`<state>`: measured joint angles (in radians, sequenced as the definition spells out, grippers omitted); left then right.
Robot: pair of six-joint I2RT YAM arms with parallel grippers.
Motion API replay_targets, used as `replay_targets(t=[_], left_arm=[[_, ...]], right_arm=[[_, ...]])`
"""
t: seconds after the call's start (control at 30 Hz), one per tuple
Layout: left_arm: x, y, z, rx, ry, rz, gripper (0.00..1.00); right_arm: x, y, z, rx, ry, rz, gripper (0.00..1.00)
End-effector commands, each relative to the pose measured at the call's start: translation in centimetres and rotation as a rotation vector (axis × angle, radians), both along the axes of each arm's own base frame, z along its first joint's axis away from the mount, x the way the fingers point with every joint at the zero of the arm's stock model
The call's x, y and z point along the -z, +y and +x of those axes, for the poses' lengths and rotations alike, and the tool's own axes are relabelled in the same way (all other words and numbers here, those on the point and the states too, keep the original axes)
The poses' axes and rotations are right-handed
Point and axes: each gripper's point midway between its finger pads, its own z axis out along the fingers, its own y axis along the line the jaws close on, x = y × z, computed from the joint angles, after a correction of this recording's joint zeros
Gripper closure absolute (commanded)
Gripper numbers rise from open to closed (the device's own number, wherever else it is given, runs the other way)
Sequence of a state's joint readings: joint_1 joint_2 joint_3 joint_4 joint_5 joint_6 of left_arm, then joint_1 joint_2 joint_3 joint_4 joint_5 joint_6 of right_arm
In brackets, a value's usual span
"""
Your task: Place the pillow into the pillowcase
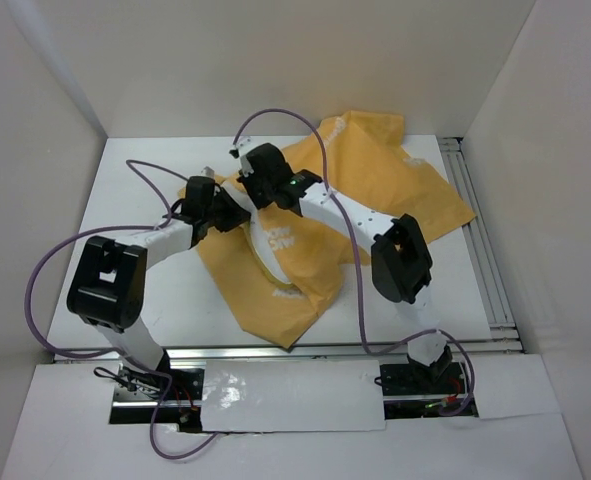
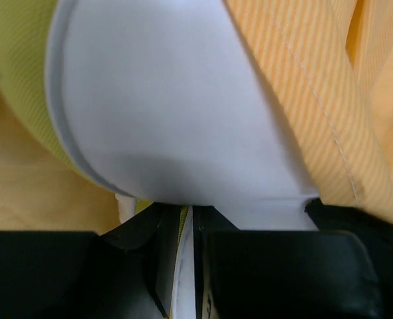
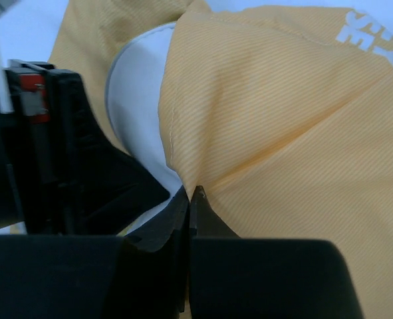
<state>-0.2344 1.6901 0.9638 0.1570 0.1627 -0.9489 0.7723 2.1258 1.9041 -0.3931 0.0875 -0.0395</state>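
Observation:
The mustard-orange pillowcase lies crumpled across the middle of the table. The white pillow shows at its near-left opening, partly under the cloth. My left gripper is shut on the pillow's yellow-trimmed edge, and a thin strip of it is pinched between the jaws. The orange hem drapes over the pillow's right side. My right gripper is shut on the pillowcase's hem, right beside the pillow. Both grippers meet at the case's opening.
White walls enclose the table on three sides. A metal rail runs along the right edge. Purple cables loop over the arms and cloth. The left gripper's black body sits close against my right fingers.

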Motion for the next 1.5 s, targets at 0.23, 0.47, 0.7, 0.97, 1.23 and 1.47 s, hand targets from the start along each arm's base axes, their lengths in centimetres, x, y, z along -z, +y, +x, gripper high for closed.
replay_targets(t=[0.23,0.47,0.7,0.97,1.23,1.47], left_arm=[[-7.9,-6.6,3.7,0.132,-0.337,-0.156,0.79],[-11.8,-9.2,3.5,0.19,-0.441,-0.166,0.78],[-11.7,-12.1,3.2,0.263,-0.471,-0.218,0.71],[-7.4,-7.4,0.2,0.194,-0.302,0.018,0.63],[-4.0,1.9,-6.0,-0.009,-0.09,0.329,0.55],[-3.0,2.7,-9.9,0.03,-0.07,0.311,0.55]], right_arm=[[-17.0,3.0,-8.8,-0.301,-0.096,0.349,0.92],[-17.7,2.4,-9.3,-0.296,-0.097,0.362,1.0],[-17.5,2.2,-9.0,-0.28,-0.083,0.373,0.97],[-11.9,-4.0,-2.5,0.024,0.001,0.294,0.74],[-4.6,-9.7,-2.7,0.184,0.046,0.031,0.38],[1.0,-13.3,-3.2,0.206,-0.006,-0.285,0.0]])
